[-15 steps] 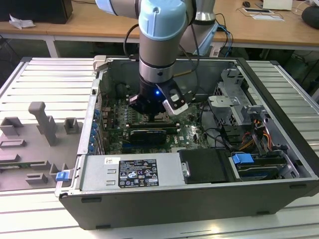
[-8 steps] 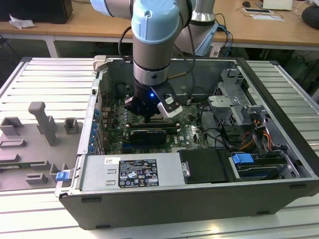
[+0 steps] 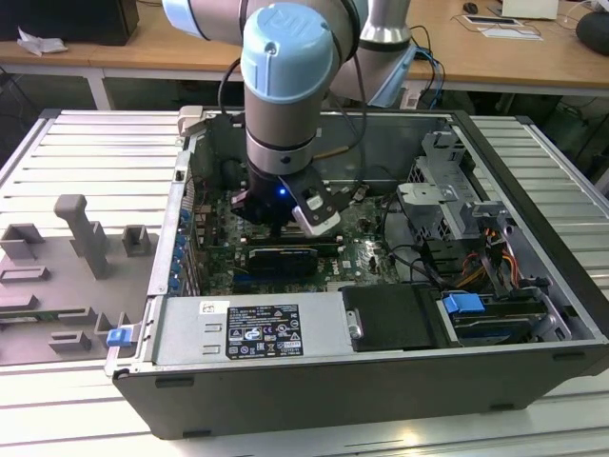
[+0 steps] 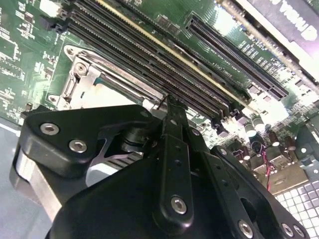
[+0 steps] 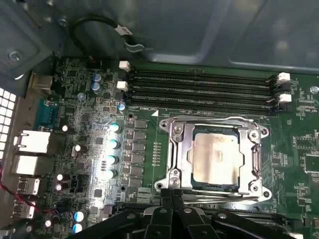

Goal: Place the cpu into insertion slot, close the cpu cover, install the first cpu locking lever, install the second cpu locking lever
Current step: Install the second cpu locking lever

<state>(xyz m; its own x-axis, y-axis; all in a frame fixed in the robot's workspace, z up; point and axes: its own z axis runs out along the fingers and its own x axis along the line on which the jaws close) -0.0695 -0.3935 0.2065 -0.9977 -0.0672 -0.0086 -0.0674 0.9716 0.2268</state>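
Note:
The cpu (image 5: 214, 157), a flat silvery-beige square, lies in its socket on the green motherboard in the first wrist view. The silver cpu cover (image 5: 180, 149) lies flat around it as a frame. Thin metal levers run along two opposite sides of the socket, one of them (image 5: 214, 119) beside the memory slots. My gripper (image 5: 172, 191) is shut, its black fingers pressed together right at the socket's near edge with nothing between them. In the second wrist view the gripper (image 4: 169, 102) points at a corner of the socket (image 4: 82, 79). In the exterior view the gripper (image 3: 276, 227) reaches down inside the open computer case.
Black memory slots (image 5: 199, 89) run beside the socket. A long black card (image 3: 281, 257) lies near the gripper. The power supply (image 3: 257, 328), a drive cage (image 3: 447, 205) and loose cables (image 3: 419, 262) crowd the case. A grey fixture plate (image 3: 67, 267) lies at the exterior view's left.

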